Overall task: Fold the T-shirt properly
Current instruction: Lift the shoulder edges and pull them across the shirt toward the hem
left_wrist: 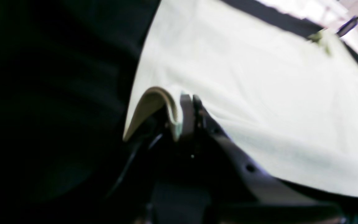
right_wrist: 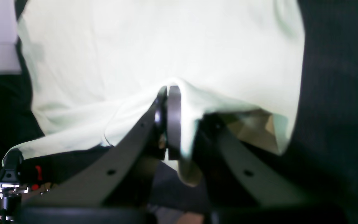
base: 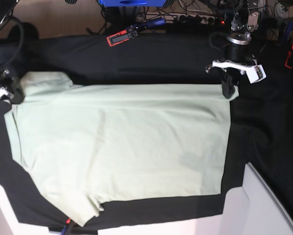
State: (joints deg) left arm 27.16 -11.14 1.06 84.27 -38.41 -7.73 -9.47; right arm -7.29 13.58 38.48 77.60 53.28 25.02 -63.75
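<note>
The pale mint-green T-shirt (base: 122,142) lies spread flat on the black table cloth (base: 136,58), hem to the right and sleeves to the left. My left gripper (base: 229,92) is at the shirt's far right hem corner. In the left wrist view it (left_wrist: 189,102) is shut on the shirt's edge (left_wrist: 259,93), which curls up beside the fingers. My right gripper (base: 13,95) is at the shirt's far left, by the upper sleeve. In the right wrist view it (right_wrist: 167,91) is shut on a pinched fold of the shirt (right_wrist: 154,46).
A red and black clamp (base: 124,35) lies on the far edge of the cloth. Cables and gear crowd the back right (base: 234,14). A white panel (base: 264,205) stands at the front right and another (base: 4,210) at the front left.
</note>
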